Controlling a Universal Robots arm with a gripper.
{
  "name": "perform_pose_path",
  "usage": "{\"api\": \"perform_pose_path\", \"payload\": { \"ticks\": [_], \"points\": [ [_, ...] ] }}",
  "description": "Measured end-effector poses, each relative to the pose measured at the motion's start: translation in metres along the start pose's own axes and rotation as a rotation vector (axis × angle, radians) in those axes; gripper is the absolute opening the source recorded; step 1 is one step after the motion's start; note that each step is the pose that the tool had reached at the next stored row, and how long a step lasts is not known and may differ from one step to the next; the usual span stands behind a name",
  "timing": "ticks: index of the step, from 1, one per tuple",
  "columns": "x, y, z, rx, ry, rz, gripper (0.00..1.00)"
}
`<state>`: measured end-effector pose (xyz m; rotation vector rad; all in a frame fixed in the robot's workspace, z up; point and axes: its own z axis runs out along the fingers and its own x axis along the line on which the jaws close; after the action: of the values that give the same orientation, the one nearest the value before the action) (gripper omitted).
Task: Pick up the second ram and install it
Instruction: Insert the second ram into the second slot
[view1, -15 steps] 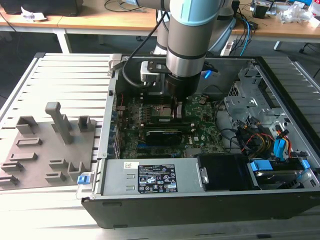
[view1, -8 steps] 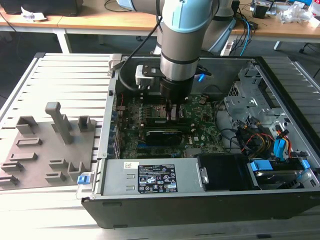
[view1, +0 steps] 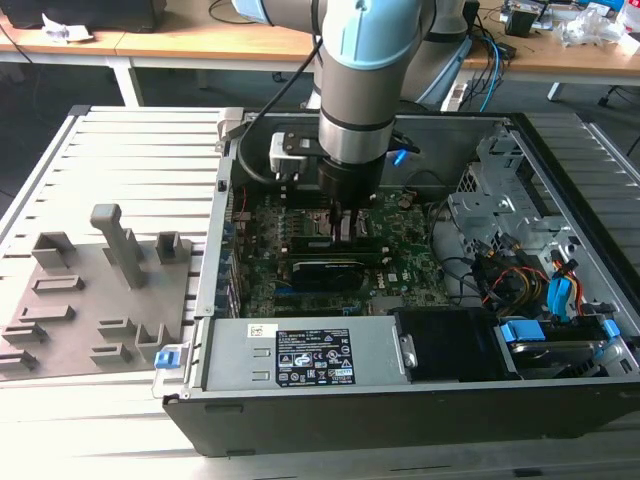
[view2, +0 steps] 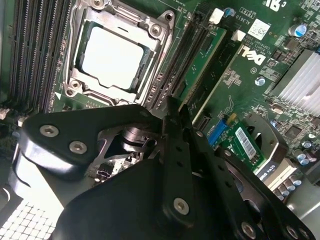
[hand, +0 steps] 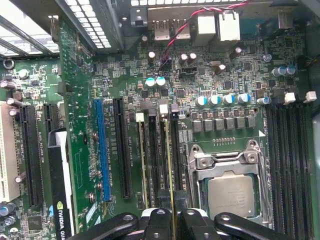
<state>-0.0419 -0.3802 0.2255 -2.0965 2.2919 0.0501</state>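
Ram (hand: 170, 165), thin, light, stiff and brittle, stands edge-up in its slot by the socket (hand: 227, 187), gripper (hand: 172, 212) fingers seemingly clamped on its top edge.

Arm's gripper (view1: 345, 222) reaches into the open computer case (view1: 400, 400), above the motherboard (view1: 400, 265)

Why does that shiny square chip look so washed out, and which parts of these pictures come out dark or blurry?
In the second wrist view, glare whitens the processor, and the near gripper is dark and soft. In the first wrist view, the processor shows evenly grey. In the exterior view, the arm shades the motherboard.
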Motion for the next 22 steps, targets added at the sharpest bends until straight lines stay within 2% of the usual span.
{"api": "perform_pose_path", "payload": {
  "ticks": [6,19,22],
  "points": [
    [0.0,0.0002,0.0047,0.0,0.0001,0.0,0.14],
    [0.0002,0.0028,0.0048,0.0001,0.0,-0.006,0.14],
    [0.0003,0.0025,0.008,0.0001,-0.0004,-0.006,0.14]
  ]
}}
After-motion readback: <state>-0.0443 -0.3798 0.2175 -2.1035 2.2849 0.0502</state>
